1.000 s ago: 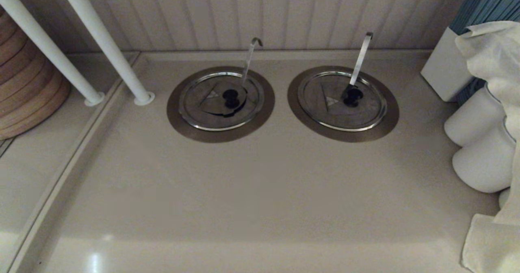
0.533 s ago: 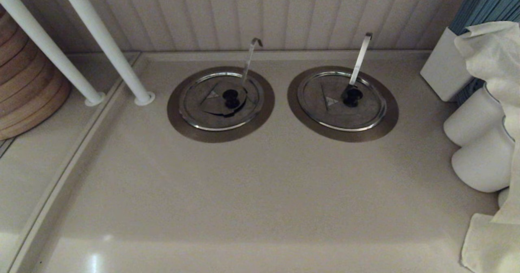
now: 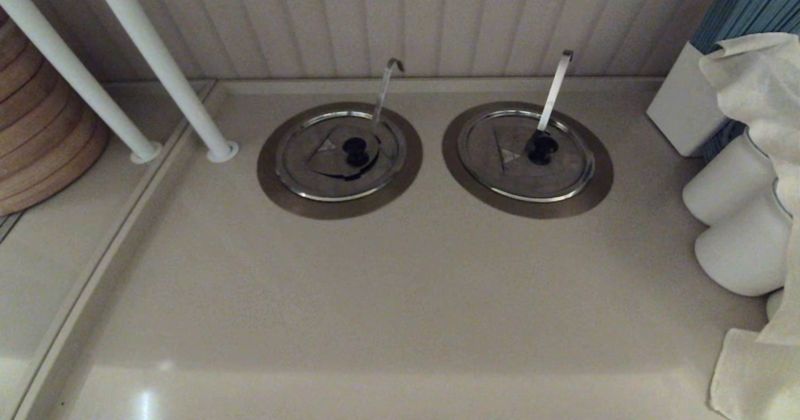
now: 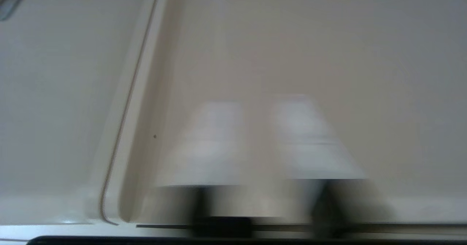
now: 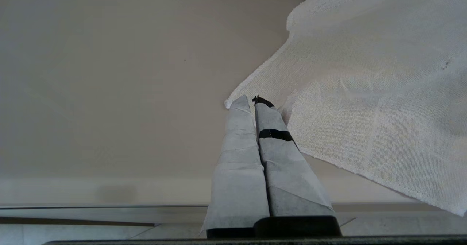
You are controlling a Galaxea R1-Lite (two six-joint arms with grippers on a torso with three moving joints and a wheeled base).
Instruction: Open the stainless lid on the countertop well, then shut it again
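The stainless lid (image 3: 325,164) lies shut on the left countertop well, inside its wide brushed-steel flange (image 3: 275,185). It has a black centre knob (image 3: 355,150), and a slim hook-tipped handle (image 3: 384,89) rises through its notch. Neither gripper appears in the head view. In the left wrist view my left gripper (image 4: 261,108) hovers over bare counter near the front edge, smeared by motion, its two fingers apart with nothing between them. In the right wrist view my right gripper (image 5: 251,101) is shut and empty, its tips over a white cloth's corner.
The twin lid (image 3: 512,164) with a broader steel handle (image 3: 555,89) sits to the right. Two white posts (image 3: 156,64) and a wooden stack (image 3: 37,145) stand left. A white cloth (image 3: 756,95), white cylinders (image 3: 737,245) and a box (image 3: 681,107) crowd the right edge.
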